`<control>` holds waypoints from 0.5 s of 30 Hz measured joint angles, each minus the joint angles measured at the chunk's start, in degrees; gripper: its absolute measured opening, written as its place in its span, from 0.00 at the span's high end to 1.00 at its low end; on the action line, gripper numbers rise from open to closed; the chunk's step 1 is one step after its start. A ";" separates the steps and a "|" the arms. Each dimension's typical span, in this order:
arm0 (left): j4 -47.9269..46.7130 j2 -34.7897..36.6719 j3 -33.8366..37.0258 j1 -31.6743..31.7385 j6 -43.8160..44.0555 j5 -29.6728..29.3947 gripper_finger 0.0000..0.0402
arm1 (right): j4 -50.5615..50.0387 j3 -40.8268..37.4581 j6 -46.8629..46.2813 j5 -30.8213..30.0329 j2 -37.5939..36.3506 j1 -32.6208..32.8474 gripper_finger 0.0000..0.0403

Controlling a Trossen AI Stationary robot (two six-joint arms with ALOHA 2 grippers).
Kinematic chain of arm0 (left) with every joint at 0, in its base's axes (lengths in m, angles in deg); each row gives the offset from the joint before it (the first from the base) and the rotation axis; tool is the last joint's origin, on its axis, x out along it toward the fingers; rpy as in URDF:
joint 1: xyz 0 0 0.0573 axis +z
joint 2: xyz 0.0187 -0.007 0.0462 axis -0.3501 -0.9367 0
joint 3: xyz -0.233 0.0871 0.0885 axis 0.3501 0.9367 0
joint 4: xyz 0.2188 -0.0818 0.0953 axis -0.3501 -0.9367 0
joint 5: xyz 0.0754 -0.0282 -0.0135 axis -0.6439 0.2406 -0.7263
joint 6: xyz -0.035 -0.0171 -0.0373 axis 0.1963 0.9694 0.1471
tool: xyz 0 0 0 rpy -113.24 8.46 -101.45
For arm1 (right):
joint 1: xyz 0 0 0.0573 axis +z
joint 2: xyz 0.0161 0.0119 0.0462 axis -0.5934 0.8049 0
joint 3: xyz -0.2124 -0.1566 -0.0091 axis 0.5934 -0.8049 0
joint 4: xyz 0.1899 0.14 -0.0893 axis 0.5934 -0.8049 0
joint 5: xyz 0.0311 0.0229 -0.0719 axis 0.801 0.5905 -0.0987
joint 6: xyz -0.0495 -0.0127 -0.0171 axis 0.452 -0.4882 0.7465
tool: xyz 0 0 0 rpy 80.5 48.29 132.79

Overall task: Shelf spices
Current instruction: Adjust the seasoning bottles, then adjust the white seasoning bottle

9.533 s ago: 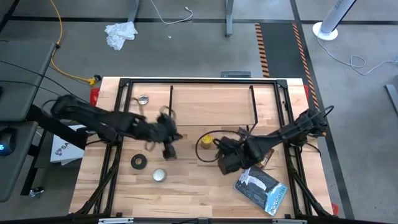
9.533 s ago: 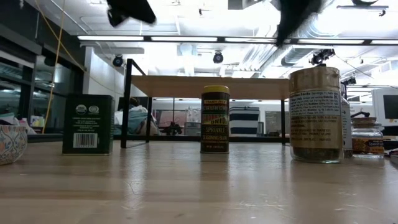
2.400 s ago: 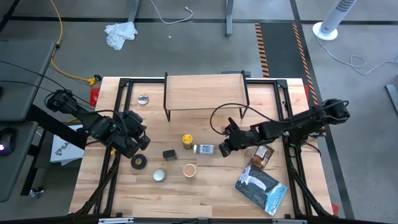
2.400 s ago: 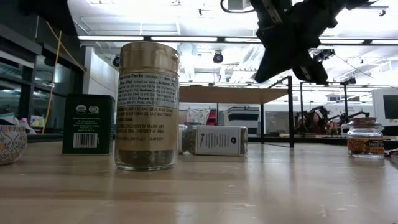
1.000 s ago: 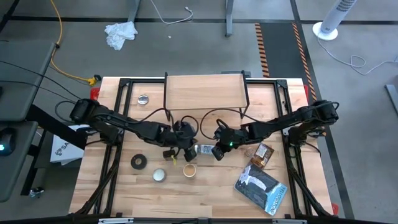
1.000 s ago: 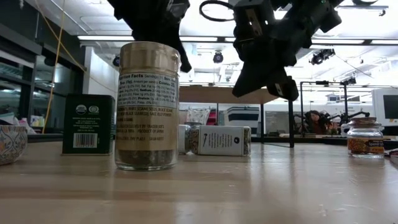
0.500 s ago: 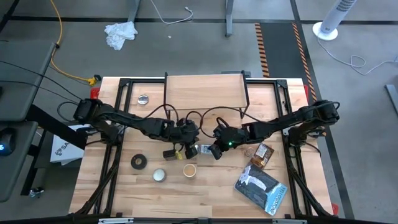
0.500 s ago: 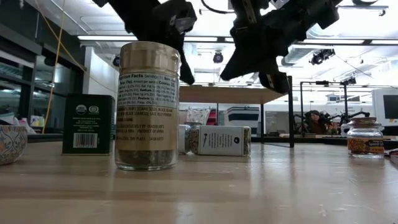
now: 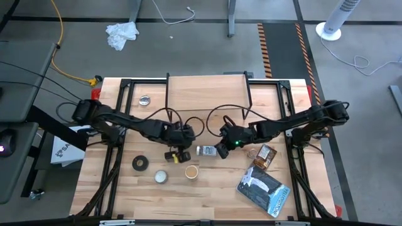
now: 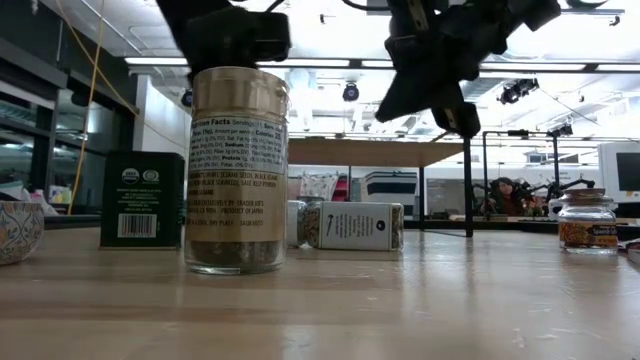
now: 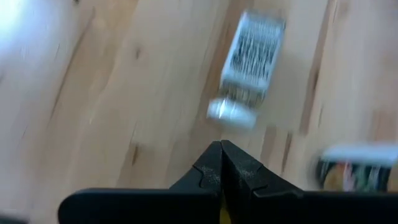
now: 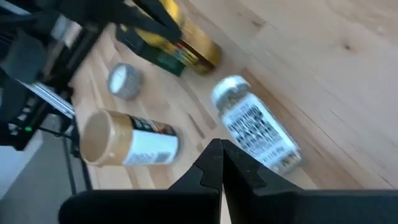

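The shelf stood bare at the table's far edge, with every spice down on the tabletop. The tan-lidded jar stood upright at the front; the white-capped bottle lay on its side between the two arms. Both the left gripper and the right gripper hovered beside it, jaws pressed together and empty. Judging by this, one gripper should open wide, straddle the lying bottle across its body, then lift it clear.

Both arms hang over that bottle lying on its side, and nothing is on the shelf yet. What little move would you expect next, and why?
Probably the right pincer opens and dips to the white-capped bottle. Both pincers are shut and empty, and the right one is nearest it. The shelf is still bare. The left pincer hangs just beside.
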 joint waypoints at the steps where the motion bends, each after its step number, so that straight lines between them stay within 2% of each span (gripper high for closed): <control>1: -1.51 0.34 0.09 -0.25 -0.25 -0.29 1.00 | -0.78 0.00 0.00 0.07 -0.03 0.11 1.00; 6: -6.09 2.73 0.49 -0.74 0.12 -3.12 1.00 | -1.49 0.00 0.14 1.49 -0.03 0.10 1.00; 12: -2.98 3.38 0.42 -0.51 -0.62 -3.38 1.00 | -3.50 -0.02 1.30 3.32 -0.03 0.70 1.00; 15: 0.35 2.94 0.36 0.00 -0.80 -3.41 1.00 | -0.97 -0.02 7.08 3.55 -0.03 0.76 0.98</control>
